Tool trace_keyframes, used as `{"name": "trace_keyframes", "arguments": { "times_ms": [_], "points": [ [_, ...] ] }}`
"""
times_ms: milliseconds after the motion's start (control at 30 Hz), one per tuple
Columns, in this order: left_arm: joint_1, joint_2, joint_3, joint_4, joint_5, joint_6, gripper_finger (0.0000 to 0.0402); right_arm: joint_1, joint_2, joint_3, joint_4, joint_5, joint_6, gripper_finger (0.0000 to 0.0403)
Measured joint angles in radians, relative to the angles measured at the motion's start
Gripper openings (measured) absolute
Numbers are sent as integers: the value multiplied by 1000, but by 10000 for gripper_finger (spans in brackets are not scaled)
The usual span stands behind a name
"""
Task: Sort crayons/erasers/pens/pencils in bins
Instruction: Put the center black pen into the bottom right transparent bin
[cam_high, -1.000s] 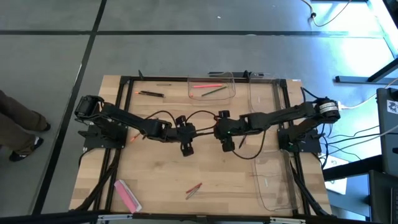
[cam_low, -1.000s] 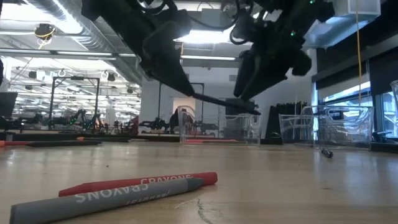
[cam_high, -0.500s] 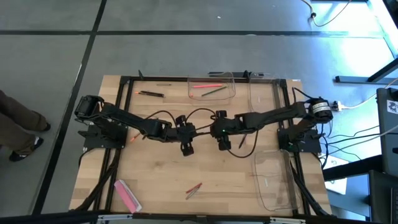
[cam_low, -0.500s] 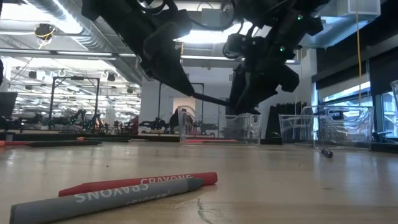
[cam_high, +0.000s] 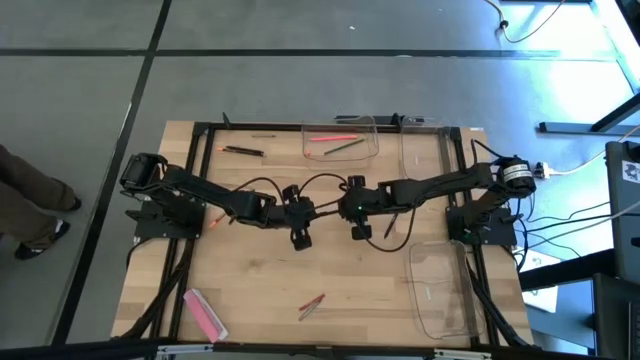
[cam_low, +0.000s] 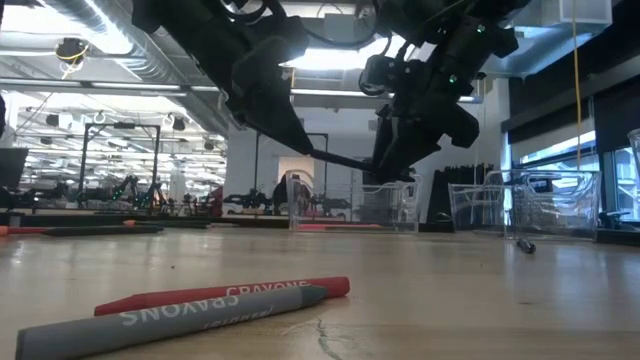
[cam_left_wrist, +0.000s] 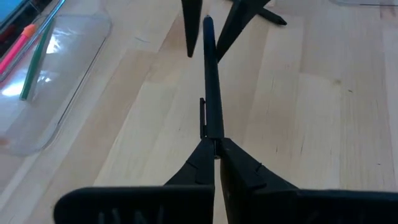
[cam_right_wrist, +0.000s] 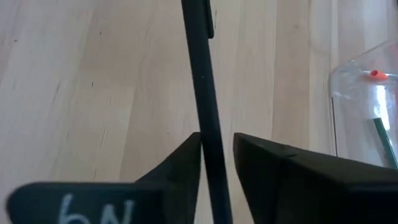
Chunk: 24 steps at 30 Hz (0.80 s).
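A black pen (cam_left_wrist: 211, 74) hangs over the middle of the table, with my left gripper (cam_left_wrist: 216, 144) shut on its clip end. My right gripper (cam_right_wrist: 217, 146) is open. Its fingers stand on either side of the pen's free end (cam_right_wrist: 200, 68), with a gap still showing on one side. In the low view the pen (cam_low: 345, 161) slants from the left gripper (cam_low: 298, 140) down to the right gripper (cam_low: 395, 172). A pink eraser (cam_high: 203, 313) lies at the near left. A red and a grey crayon (cam_low: 200, 305) lie near the front edge. My left gripper pinches the pen between its two fingertips at the end that bears the clip (cam_left_wrist: 209, 132). The pen runs straight on from the fingers, along their line, toward the table's right. It is lifted clear of the table and slants down away from the fingers.
A clear bin (cam_high: 340, 140) at the far edge holds a pink-red and a green stick. A second bin (cam_high: 425, 150) stands to its right, and a third (cam_high: 440, 290) at the near right. Black pens (cam_high: 243, 151) lie at the far left.
My right gripper has moved toward the table's left and slightly down, so its fingers now stand around the pen's free end. My left gripper and the pen have stayed where they were.
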Motion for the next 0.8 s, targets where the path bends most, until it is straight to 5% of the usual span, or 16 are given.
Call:
{"name": "trace_keyframes", "arguments": {
  "times_ms": [500,800],
  "points": [
    [0,0,-1,0,-4,0,3,1,0,0,-9,-9,-8,49],
    [1,0,-1,1,1,-2,46,1,0,0,-9,-5,-7,47]
  ]
}}
